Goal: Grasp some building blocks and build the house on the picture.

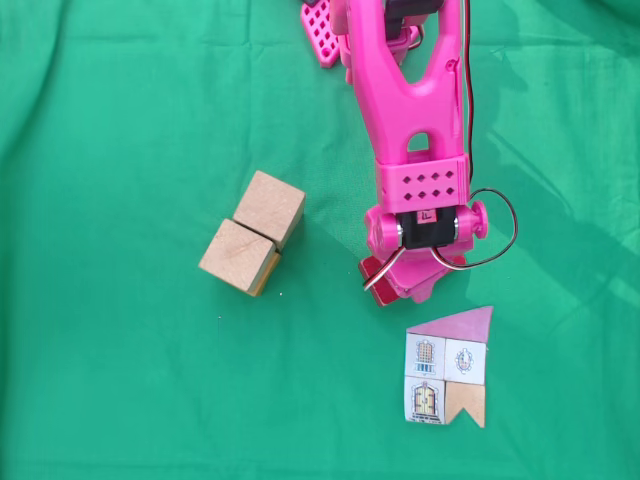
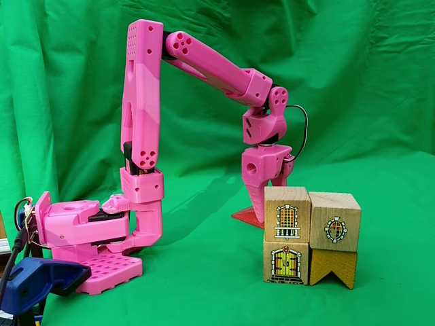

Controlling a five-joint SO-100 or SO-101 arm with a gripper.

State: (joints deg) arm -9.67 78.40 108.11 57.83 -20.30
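Note:
Two tan wooden building blocks (image 1: 268,205) (image 1: 236,255) stand side by side on the green cloth. From the side they are a stack two wide and two high: window blocks (image 2: 287,214) (image 2: 334,221) over a door block (image 2: 285,261) and a notched one (image 2: 333,266). A dark-red block (image 1: 372,268) (image 2: 245,216) lies on the cloth behind them. My pink gripper (image 1: 392,285) (image 2: 266,204) points down over it, jaws standing apart on either side. Whether they press on it is hidden. The picture (image 1: 447,368), a flat paper house, lies just beyond the gripper.
The pink arm base (image 2: 88,238) stands at the left in a fixed view, with a blue clamp (image 2: 34,282) in front of it. A black cable (image 1: 500,225) loops off the wrist. Green cloth (image 1: 120,120) covers the table and backdrop.

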